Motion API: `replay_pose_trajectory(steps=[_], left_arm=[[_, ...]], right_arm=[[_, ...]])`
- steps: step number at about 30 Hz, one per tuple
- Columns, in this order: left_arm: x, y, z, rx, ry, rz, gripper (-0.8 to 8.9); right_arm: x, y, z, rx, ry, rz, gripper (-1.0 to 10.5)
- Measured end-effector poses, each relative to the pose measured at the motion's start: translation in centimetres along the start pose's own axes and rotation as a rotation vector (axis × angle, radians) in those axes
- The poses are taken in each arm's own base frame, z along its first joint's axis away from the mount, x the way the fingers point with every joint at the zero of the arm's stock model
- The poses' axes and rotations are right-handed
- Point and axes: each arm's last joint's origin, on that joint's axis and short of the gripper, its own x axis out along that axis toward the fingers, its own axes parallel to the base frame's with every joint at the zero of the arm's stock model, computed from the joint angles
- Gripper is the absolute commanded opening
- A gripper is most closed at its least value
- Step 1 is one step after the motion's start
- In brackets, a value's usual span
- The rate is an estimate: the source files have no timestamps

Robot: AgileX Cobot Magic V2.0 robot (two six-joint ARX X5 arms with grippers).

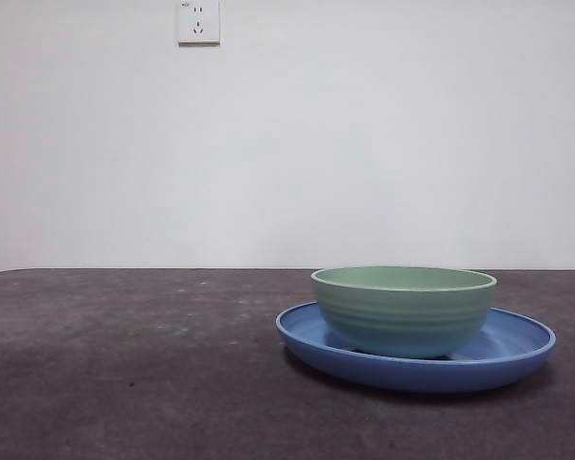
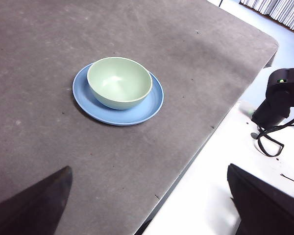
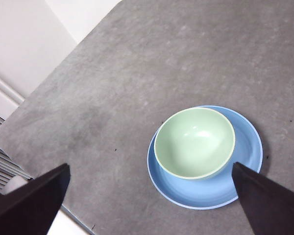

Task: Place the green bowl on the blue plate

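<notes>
1. Nearest the front camera lay the blue plate (image 1: 417, 369) on the dark table (image 1: 125, 364), with the green bowl (image 1: 403, 309) sitting upright inside it, set toward one side of the plate rather than dead centre
2. Judged from that, the placing looked done; no gripper touched either piece
3. Right gripper (image 3: 152, 205) hung high above the table, its two black jaws spread wide and holding nothing; the bowl (image 3: 194, 142) and plate (image 3: 204, 193) lay ahead of it, off toward the right jaw tip
4. Left gripper (image 2: 149, 205) was also wide open and empty, standing well apart near the table's edge, with the bowl (image 2: 119, 82) and plate (image 2: 118, 115) far ahead of it
5. Being round, the bowl had no long axis to line up with; the right arm was plainly the nearer, so any centring nudge would probably have fallen to it
</notes>
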Motion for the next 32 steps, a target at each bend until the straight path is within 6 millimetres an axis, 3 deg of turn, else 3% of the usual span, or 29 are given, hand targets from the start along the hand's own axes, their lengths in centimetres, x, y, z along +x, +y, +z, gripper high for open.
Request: replay_pose_trajectory(steps=[7,12,20,32], left_arm=[[0.0,0.0,0.1,0.001,-0.007,0.0,5.01],[0.0,0.0,0.1,0.001,-0.007,0.0,5.01],[0.0,0.0,0.1,0.001,-0.007,0.0,5.01],[0.0,0.0,0.1,0.001,-0.007,0.0,5.01]], right_arm=[[0.2,-0.4,-0.7,0.073,0.077,-0.055,6.0],[1.6,-1.3,-0.7,0.164,0.19,-0.094,6.0],[5.8,-4.1,0.4,0.272,0.356,-0.174,6.0],[12.8,-11.1,1.1,0.349,0.48,-0.263,5.3]])
